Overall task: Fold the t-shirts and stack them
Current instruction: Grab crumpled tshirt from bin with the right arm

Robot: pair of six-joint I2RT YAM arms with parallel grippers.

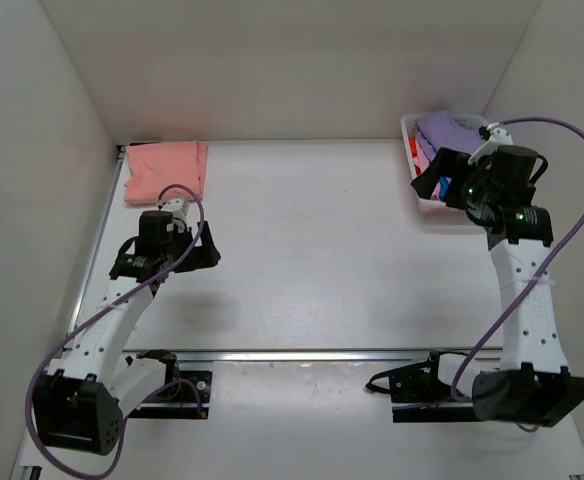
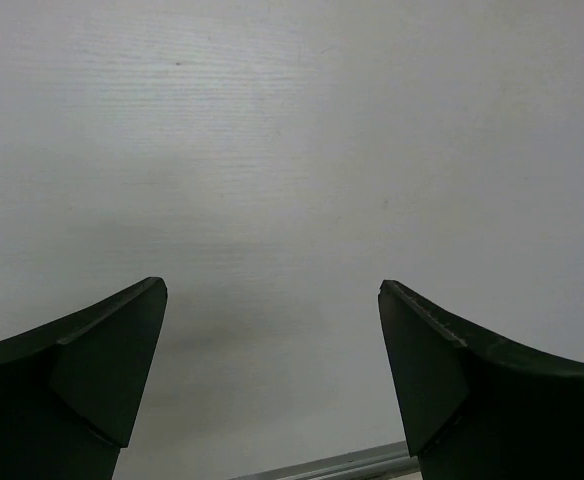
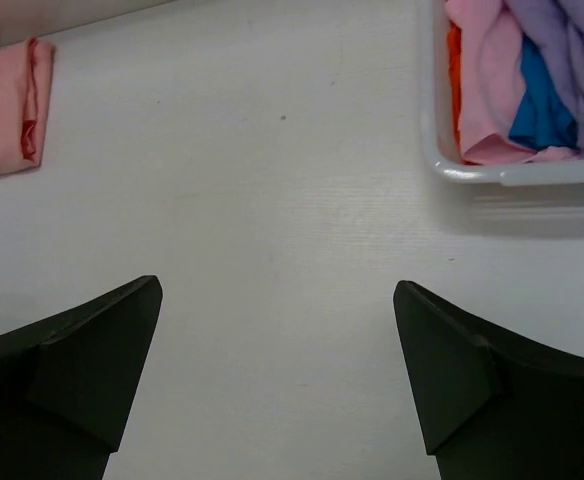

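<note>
Hovering just beside the basket in the far right corner of the desk, the right gripper has its fingers spread wide with nothing between them. The left gripper is just as wide and just as empty, over bare desk toward the left edge, well apart from the basket.

The main risk I see is in the basket. A lavender shirt lies crumpled on top, with a pink shirt, a blue shirt and an orange shirt packed against it. A pinch taken too deep would likely catch two layers and haul a second shirt over the rim. The basket looks light, so a sideways pull could also drag or tip it rather than free the cloth. And with the other arm so far off, a big shirt lifted by one point may land in a heap.

None of the bundled shirts shows a clear direction — no collar or hem can be made out. The salmon shirt lies folded flat in the far left corner. It is close to square, its slightly longer side seeming to run along the far edge, with a doubled edge facing the middle of the desk.
</note>
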